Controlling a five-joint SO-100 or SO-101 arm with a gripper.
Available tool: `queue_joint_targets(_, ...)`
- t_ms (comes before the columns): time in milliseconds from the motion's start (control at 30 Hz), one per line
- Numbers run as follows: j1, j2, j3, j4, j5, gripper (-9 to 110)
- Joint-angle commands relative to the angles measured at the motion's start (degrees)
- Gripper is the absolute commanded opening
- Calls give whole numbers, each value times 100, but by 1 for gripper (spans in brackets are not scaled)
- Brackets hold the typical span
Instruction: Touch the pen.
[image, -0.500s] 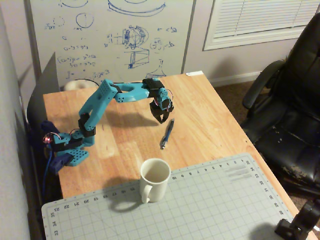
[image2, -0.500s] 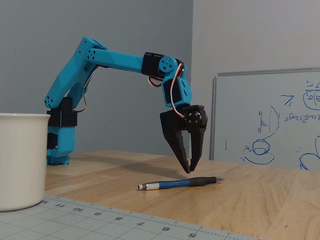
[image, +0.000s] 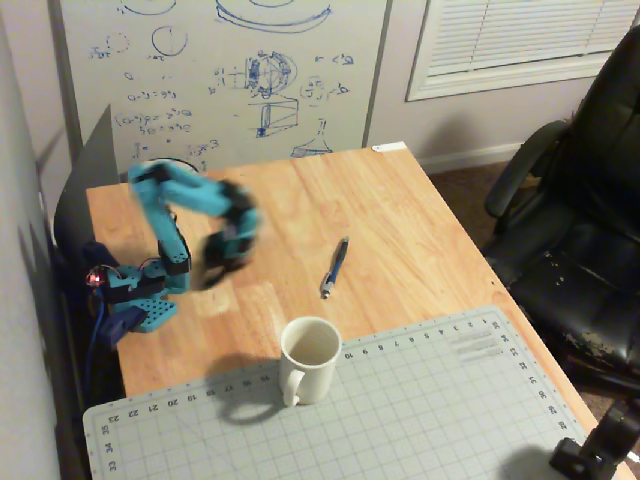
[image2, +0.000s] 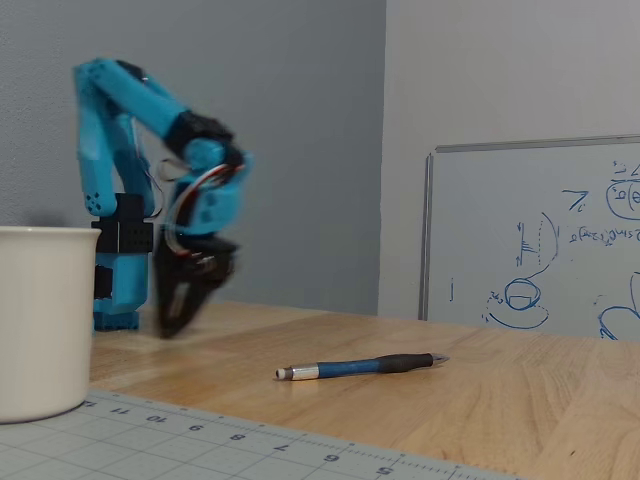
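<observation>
The dark blue pen (image: 335, 267) lies flat on the wooden table, silvery tip toward the mug; it also shows in a fixed view (image2: 362, 367) from low down. My blue arm is folded near its base, blurred by motion. Its black gripper (image: 218, 262) points down just above the table, well to the left of the pen and apart from it. In the low fixed view the gripper (image2: 178, 315) hangs close over the wood, fingers close together and holding nothing; blur hides whether they are fully shut.
A white mug (image: 308, 358) stands on the far edge of a grey cutting mat (image: 400, 410). A whiteboard (image: 250, 70) leans behind the table. A black office chair (image: 580, 220) stands to the right.
</observation>
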Motion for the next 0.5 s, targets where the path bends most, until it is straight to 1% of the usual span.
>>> queue_joint_targets(0,26,7022,1986,26,35,1)
queue_joint_targets(467,26,7022,1986,26,70,1)
